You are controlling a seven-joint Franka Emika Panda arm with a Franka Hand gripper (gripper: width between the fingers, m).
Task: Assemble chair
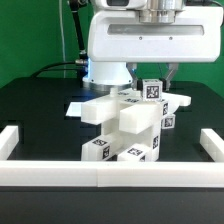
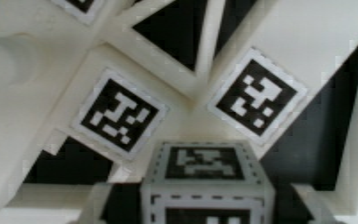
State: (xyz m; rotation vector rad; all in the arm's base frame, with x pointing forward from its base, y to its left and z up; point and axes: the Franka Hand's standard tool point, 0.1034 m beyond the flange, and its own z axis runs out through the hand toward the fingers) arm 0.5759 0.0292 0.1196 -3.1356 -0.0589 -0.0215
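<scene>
The chair (image 1: pixel 125 125), a partly joined stack of white tagged parts, stands mid-table (image 1: pixel 40 110), close to the front edge's white rail (image 1: pixel 60 172). The fingers (image 1: pixel 171 71) straddle its topmost tagged post (image 1: pixel 151 88); whether they clamp it I cannot tell.

The white arm (image 1: pixel 140 40) lowers no further: its gripper (image 1: pixel 155 78) hangs over the partly joined, tagged chair (image 1: pixel 125 125) on a black table (image 1: pixel 40 110), white border rails (image 1: pixel 60 172) in front.

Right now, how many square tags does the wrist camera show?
5 tags: two side by side, one on the nearest block, two cut off at picture edges. Others may be hidden.
</scene>
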